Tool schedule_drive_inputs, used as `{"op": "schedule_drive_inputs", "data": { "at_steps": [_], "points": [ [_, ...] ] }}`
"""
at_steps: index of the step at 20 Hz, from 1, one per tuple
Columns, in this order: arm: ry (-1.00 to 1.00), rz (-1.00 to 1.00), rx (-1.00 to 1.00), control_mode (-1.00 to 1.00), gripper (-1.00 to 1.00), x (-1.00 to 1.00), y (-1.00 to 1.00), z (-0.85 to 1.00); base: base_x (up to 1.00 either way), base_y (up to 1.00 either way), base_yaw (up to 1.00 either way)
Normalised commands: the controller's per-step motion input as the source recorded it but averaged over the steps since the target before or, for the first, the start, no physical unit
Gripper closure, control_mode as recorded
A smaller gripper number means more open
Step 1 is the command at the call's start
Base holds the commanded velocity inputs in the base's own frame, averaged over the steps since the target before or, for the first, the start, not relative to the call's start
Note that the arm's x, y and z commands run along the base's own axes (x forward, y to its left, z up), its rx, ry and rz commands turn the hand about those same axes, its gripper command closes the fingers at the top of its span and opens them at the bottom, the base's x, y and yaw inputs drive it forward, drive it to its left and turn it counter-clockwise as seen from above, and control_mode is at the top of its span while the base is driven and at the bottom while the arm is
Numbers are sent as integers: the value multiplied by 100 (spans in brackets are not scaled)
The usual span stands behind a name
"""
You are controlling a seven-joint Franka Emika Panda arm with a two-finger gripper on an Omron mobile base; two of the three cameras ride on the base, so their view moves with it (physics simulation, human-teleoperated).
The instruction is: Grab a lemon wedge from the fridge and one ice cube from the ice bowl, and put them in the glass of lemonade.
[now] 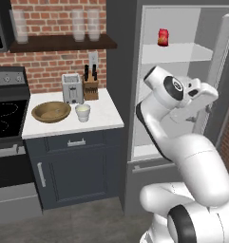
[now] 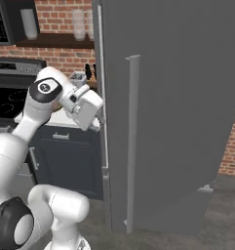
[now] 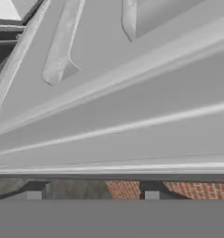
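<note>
Facing the fridge [image 1: 121, 109], standing open and showing white shelves inside. Seeing its door [image 2: 177, 122] swung out to the right, with the long bar handle [image 2: 132, 141] running down the outer face. Reaching over the lower shelf area with the arm, and pointing the hand at the door's pale ribbed lining.

Noting the tabletop [image 1: 104, 116] left of the fridge, carrying the ice bowl [image 1: 51, 111] with the glass of lemonade [image 1: 82, 112] just beside it on the right, both well apart from the arm.

Holding the tool [image 3: 92, 193] wide, fingertips standing apart with nothing between them.

Spotting a red packet [image 1: 163, 37] on the upper shelf, and leaving it alone.

Looking for the lemon wedge: probably lying on a shelf behind the arm, hidden for now, so not claiming which one.

Expecting very little weight and a soft, wet, slippery body giving way under pressure. Judging a gentle pinch best, closing across the thickest part, with one finger on the rind and the other on a cut face. Avoiding the thin tip, and squeezing only enough to lift. Risking a squirt sideways out of the fingers if closing hard or off centre.
</note>
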Motion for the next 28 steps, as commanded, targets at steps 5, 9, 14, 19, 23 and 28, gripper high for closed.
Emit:
{"op": "schedule_drive_inputs", "data": {
  "at_steps": [5, 9, 14, 19, 23, 28],
  "points": [
    [0, -17, 0, -100, -100, -45, -100, -40, 0, 0, 0],
    [0, -16, 0, -100, -100, -39, -100, -37, 0, 0, 0],
    [0, -10, 0, -100, -100, -7, -100, -30, 0, 0, 0],
    [0, -10, 0, -100, -100, 0, -100, -36, 0, 0, 0],
    [0, -13, 0, -100, -100, -3, -100, -17, 0, 0, 0],
    [-3, -13, 0, -100, -100, -23, -80, -9, 0, 0, 0]
  ]
}}
